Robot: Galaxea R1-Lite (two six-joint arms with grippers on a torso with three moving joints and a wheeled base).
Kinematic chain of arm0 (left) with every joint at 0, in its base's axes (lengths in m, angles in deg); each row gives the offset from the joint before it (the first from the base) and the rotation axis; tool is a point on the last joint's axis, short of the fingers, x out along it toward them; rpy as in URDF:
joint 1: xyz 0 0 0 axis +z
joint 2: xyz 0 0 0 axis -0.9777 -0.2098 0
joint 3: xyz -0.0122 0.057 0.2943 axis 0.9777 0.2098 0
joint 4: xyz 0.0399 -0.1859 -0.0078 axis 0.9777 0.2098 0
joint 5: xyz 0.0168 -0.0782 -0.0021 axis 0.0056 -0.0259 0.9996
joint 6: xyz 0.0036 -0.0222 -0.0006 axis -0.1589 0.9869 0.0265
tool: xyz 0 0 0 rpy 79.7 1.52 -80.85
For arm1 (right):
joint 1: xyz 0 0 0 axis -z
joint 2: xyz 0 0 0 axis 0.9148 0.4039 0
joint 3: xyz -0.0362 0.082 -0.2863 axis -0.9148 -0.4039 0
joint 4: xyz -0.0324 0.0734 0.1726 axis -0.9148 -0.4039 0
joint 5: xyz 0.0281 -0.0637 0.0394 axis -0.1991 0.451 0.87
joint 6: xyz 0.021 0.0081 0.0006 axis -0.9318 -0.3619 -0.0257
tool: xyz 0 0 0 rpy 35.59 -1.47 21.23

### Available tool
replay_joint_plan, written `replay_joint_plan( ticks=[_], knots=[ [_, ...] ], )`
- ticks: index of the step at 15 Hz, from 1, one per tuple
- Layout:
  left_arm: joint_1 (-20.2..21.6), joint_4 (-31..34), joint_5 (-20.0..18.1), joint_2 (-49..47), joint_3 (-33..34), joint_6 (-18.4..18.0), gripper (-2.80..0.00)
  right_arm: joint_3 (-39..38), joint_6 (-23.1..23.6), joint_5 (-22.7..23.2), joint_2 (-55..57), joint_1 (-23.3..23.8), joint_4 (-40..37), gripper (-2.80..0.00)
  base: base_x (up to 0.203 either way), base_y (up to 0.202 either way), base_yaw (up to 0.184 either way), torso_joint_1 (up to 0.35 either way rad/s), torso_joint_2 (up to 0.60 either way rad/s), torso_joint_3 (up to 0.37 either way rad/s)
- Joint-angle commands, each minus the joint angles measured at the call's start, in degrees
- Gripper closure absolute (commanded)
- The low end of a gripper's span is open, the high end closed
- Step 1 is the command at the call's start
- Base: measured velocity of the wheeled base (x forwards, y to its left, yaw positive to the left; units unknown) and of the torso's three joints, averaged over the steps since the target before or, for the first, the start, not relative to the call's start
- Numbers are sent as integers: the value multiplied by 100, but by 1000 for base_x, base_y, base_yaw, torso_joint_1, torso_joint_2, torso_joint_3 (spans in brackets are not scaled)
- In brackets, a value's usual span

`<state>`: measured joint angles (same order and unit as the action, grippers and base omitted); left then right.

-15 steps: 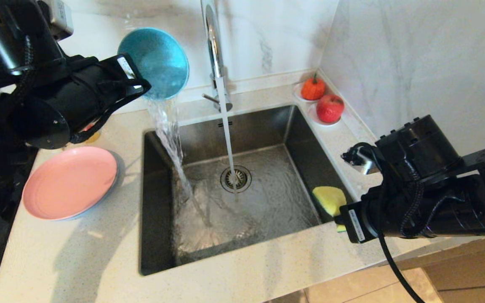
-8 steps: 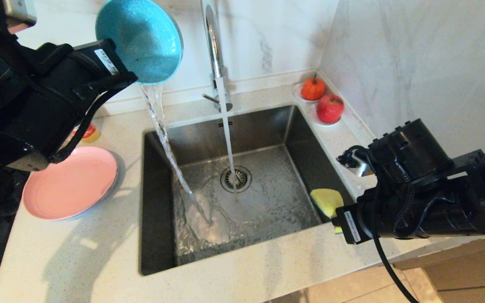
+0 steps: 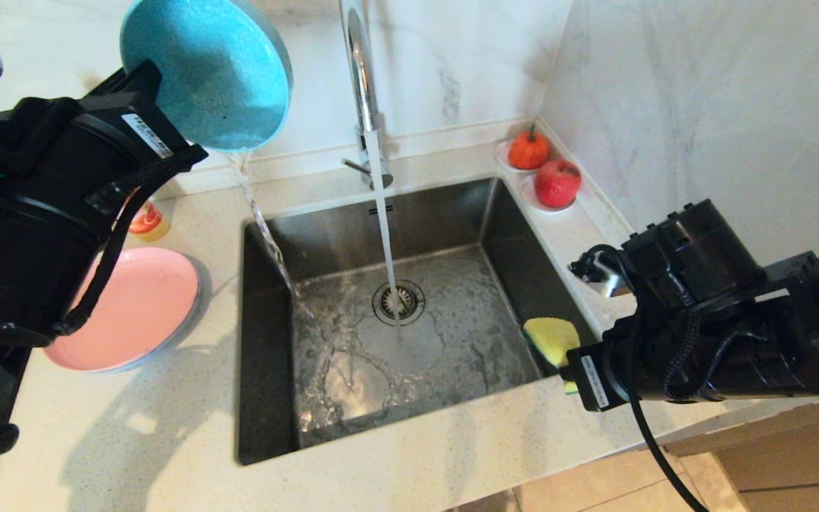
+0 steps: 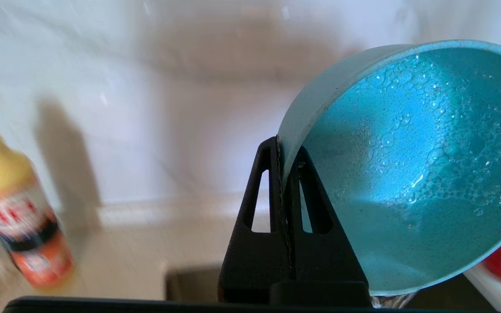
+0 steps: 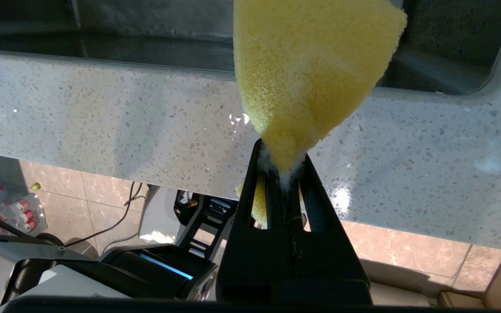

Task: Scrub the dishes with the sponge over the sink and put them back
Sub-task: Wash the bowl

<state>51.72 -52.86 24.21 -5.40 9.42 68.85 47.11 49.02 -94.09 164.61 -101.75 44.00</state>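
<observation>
Teal and beaded with suds, the bowl (image 3: 205, 71) hangs tipped above the sink's (image 3: 267, 398) left rear corner, its rim clamped in my left gripper (image 4: 286, 174). A thin stream falls from it into the basin. I should hold the tilt until it drains. My right gripper (image 5: 284, 174) pinches the sponge (image 3: 552, 340) at the sink's right edge.

Orange pumpkin-like fruit (image 3: 529, 148) and red apple (image 3: 557, 183) sit on small white dishes in back right counter corner, just beside each other. Yellow-capped bottle with red-orange label (image 3: 146, 221) stands upright on speckled countertop (image 3: 168, 427) at back left.
</observation>
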Motion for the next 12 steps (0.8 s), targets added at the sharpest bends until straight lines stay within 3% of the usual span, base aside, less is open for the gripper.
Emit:
replay_joint_plan(
  ticks=[1, 8, 12],
  knots=[
    [-2, -483, -5, -35, 77, -234, 0, 13, -10, -5, -14, -2, -9, 0, 0, 0, 0, 0, 0, 0],
    [0, -268, -68, 204, 310, -218, 0, 39, -9, -4, -122, -2, -14, 0, 0, 0, 0, 0, 0, 0],
    [-86, 1615, -154, 853, 258, -84, 0, 224, 7, 37, -348, -75, -245, 0, 0, 0, 0, 0, 0, 0]
  ],
)
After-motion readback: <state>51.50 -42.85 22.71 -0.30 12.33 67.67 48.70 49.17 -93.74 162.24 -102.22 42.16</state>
